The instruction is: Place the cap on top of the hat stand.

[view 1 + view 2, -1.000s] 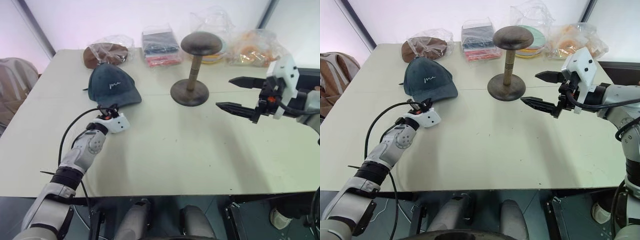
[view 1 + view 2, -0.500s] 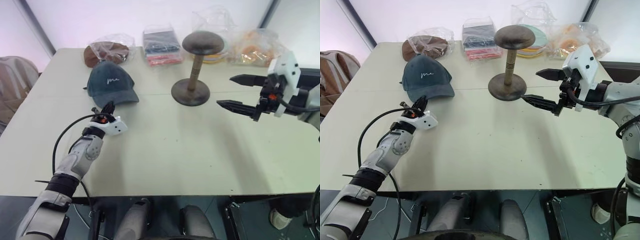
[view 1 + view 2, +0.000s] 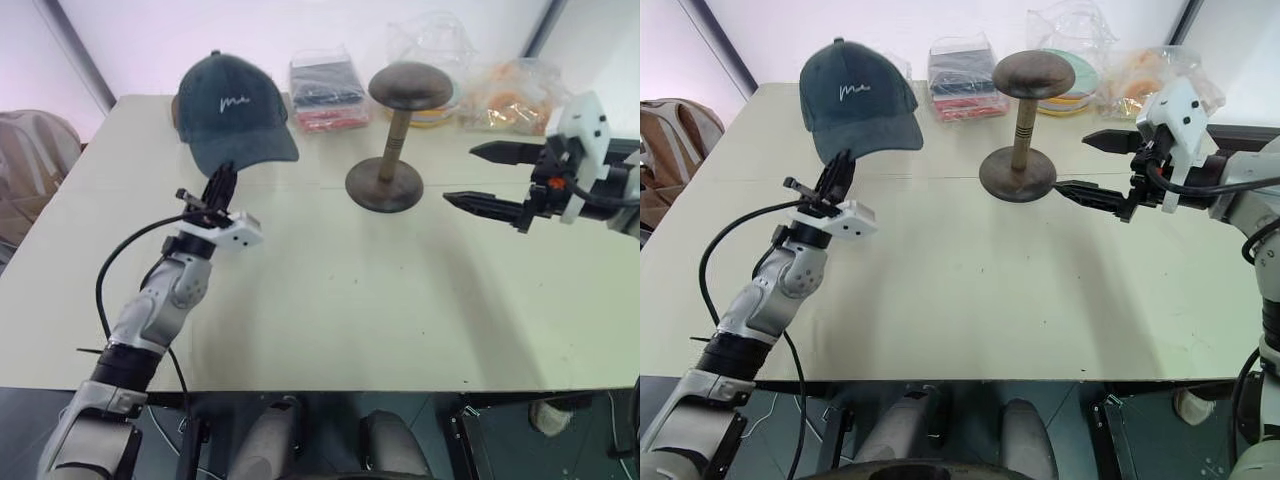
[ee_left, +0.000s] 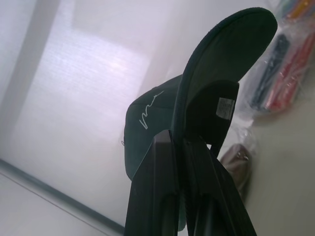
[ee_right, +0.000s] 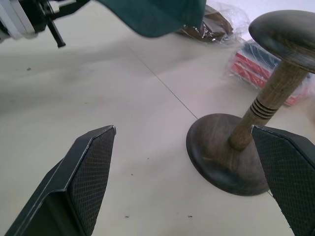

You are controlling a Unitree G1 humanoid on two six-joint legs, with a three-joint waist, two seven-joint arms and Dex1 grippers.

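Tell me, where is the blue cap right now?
The cap is up off the table on the robot's left, held by its brim in the left gripper, to the left of the hat stand.

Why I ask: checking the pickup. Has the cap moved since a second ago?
Yes. The cap, pinched at its brim by the left gripper, has been lifted off the table, now level with the hat stand's top.

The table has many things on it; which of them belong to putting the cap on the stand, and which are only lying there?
Belong to the job:
- cap, held by its brim in the left gripper
- hat stand
- right gripper, open beside the stand

Only lying there:
- bagged folded cloths
- clear bags behind the stand
- bagged brown cap
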